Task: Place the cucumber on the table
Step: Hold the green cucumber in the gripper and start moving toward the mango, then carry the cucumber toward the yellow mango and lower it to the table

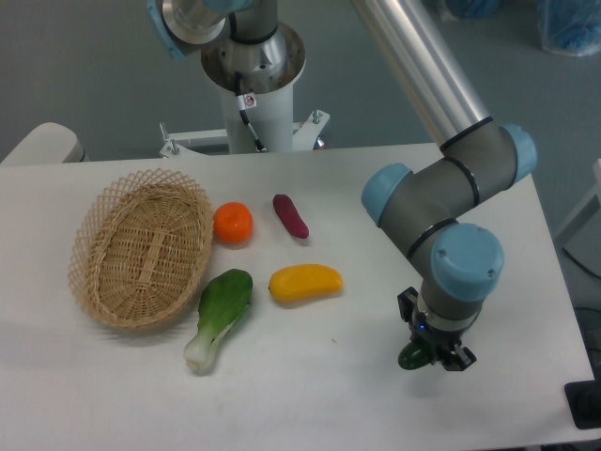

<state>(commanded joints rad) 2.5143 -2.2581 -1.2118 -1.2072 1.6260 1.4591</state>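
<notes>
**Desk editor:** What does your arm hold, and where?

**Photographer:** Your claw [434, 355] hangs low over the white desk [310, 395], near its front edge, pinching the cucumber [410, 356]. Only a dark green, glossy rounded end shows, poking out on the claw's right side; the rest is hidden behind the fingers and wrist. Whether it touches the desk yet, I cannot tell from this angle.

**Desk editor:** What could go wrong from here?

**Photographer:** Judging by how little of it shows, your grip may be near one end. Let go while it hangs above the surface and a smooth, rounded piece like that could roll, and the desk's front edge is close. Press down too far and the fingers could jam it into the desktop.

**Desk editor:** Anything in the way?

**Photographer:** No. Everything else lies well off to the claw's right: the yellow fruit [305, 283] is nearest, then the bok choy [220, 315], the purple piece [290, 215], the orange [233, 224], and farthest the wicker basket [141, 246]. A roll that way would have room to stop; a roll toward the front edge would not.
</notes>
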